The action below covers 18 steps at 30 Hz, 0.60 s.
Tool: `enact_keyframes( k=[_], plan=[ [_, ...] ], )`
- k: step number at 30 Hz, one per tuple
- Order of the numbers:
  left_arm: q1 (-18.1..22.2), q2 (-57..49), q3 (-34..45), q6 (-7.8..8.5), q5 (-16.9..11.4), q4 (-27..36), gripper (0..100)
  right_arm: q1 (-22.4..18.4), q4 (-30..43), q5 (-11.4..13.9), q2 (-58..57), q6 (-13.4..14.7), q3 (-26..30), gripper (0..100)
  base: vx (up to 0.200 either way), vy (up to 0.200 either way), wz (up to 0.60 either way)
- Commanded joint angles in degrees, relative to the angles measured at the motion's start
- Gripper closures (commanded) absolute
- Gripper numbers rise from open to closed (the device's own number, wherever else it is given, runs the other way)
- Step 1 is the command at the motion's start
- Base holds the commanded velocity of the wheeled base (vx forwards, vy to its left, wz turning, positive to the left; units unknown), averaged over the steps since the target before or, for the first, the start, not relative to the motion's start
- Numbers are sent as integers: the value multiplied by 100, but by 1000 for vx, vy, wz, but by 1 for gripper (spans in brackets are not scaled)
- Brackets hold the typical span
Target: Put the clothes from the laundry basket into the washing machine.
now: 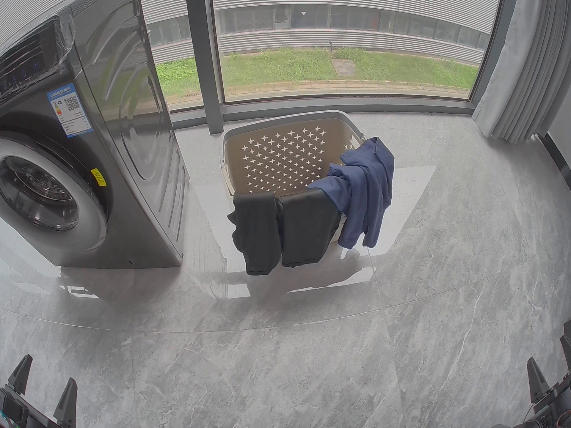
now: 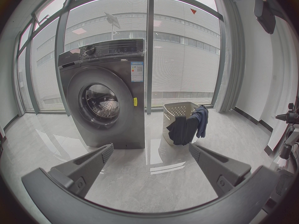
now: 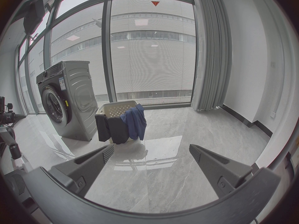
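Clothes (image 1: 306, 224) drape over laundry basket (image 1: 279, 156) beside washing machine (image 1: 119, 120).

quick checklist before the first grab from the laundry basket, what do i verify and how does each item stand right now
1. Left gripper open and empty: ok.
2. Right gripper open and empty: ok.
3. Door of the dark grey front-loading washing machine open: not ok, the round door looks shut.
4. Clothes graspable: ok, black clothes and a blue garment hang over the near rim of the beige perforated plastic laundry basket.
5. Basket within reach: not ok, both grippers sit well back from it.
6. More clothes at the basket's bottom: cannot tell, draped clothes hide it.
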Motion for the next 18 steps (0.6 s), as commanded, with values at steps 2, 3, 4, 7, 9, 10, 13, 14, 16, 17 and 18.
enact_keyframes(
  k=[2, 3, 4, 7, 9, 10, 13, 14, 16, 17, 18],
  plan=[
    [-2, -86, 101, -6, 0, -1, 0, -3, -1, 1, -94, 0, 101, 0, 0, -200, 0],
    [-2, -86, 101, -6, 0, -1, 0, 6, -1, 1, -94, 0, 101, 0, 0, -200, 0],
    [-2, -86, 101, -6, 0, -1, 0, -3, -1, 1, -94, 0, 101, 0, 0, -200, 0],
    [-2, -86, 101, -14, 0, -1, 0, 6, -1, 1, -94, 0, 101, 0, 0, -67, 0],
    [-2, -86, 101, -6, 0, -1, 0, 6, -1, 1, -94, 0, 101, 0, 0, 0, 0],
    [-2, -86, 101, -6, 0, -1, 0, -3, -1, 1, -94, 0, 101, 0, 0, 0, 0],
    [-2, -86, 101, -14, 0, -1, 0, 6, -1, 1, -94, 0, 101, 0, 0, 0, 0],
    [-11, -86, 101, -6, 0, -1, 0, 6, -1, 1, -94, 0, 101, 0, 0, 0, 0],
    [-2, -86, 101, -14, 0, -1, 0, 6, -1, 1, -94, 0, 101, 0, 0, 0, 0],
    [-2, -86, 101, -14, 0, -1, 0, 6, -1, 1, -94, 0, 101, 0, 0, 0, 0],
    [-2, -86, 101, -14, 0, -1, 0, 6, -1, 1, -94, 0, 101, 0, 200, 0, 0]
  ],
)
